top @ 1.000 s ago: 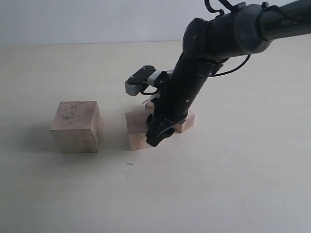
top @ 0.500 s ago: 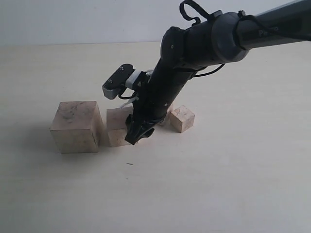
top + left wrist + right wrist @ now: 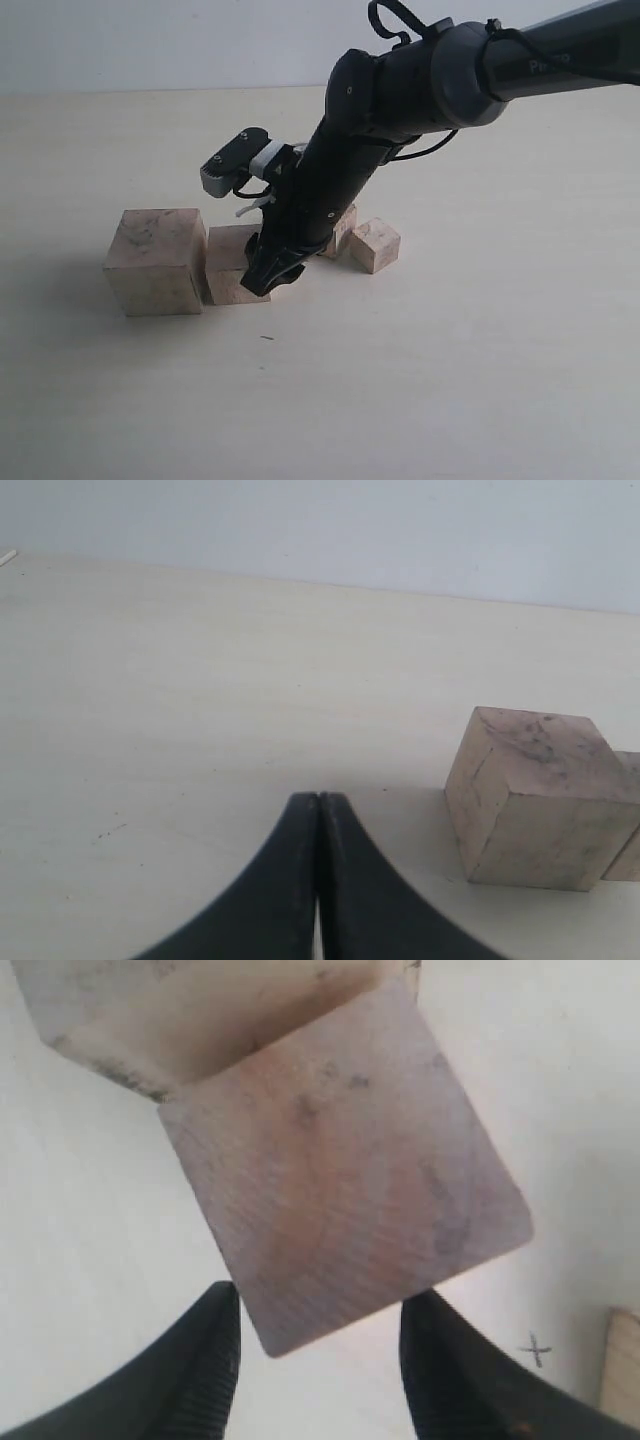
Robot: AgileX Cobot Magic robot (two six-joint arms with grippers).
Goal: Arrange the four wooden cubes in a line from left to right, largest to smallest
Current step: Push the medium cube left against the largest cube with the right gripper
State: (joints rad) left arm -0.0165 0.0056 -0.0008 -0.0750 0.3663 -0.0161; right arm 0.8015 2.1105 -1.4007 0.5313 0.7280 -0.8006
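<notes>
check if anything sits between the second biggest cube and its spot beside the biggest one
Nothing visible does. In the exterior view the second-largest cube already appears flush against the largest cube's right side, with the right gripper at its right edge. The smallest cube lies further right.

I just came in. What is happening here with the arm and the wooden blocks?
The right gripper reaches across the middle and pushes the second-largest pale wooden cube. The cube sits on the light table, close against the largest pale wooden cube at the left end. The third pale wooden cube, partly hidden behind the arm, and the smallest pale wooden cube sit further right, not yet lined up. The left gripper is shut and holds nothing.
</notes>
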